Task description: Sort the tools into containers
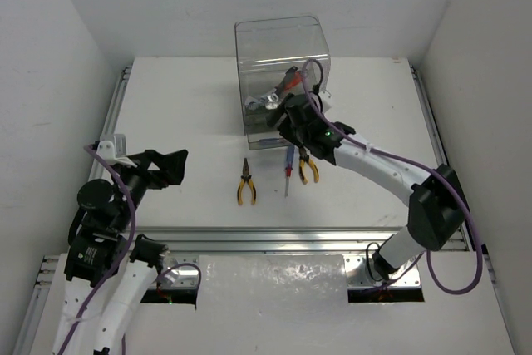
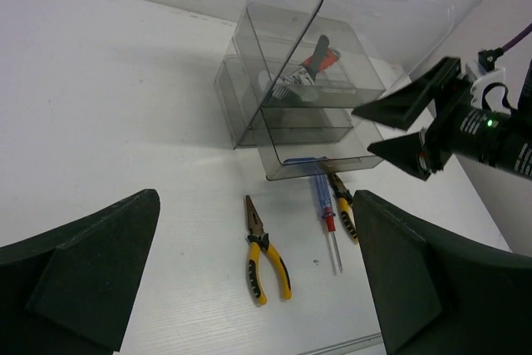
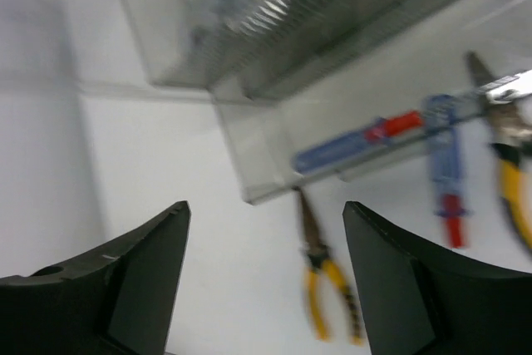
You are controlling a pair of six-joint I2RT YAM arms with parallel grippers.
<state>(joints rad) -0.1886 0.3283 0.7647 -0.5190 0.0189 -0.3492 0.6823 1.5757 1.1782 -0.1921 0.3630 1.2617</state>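
Jaws of the right gripper (image 3: 266, 209) are standing apart, holding nothing, just in front of the clear container (image 1: 278, 47). Left gripper (image 2: 256, 199) is hanging wide open. Wrench (image 1: 277, 94) is lying inside the container; two pliers (image 1: 245, 184) (image 1: 308, 169) and a screwdriver (image 1: 288, 170) are lying on the table (image 1: 183, 106).

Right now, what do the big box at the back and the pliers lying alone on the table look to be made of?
The box looks like clear, slightly smoky hard plastic: its walls are glossy and the wrench inside shows through them. The pliers seem to be dull grey metal at the nose, with yellow-and-black handle sleeves, probably rubber or soft plastic; the look leaves that open.
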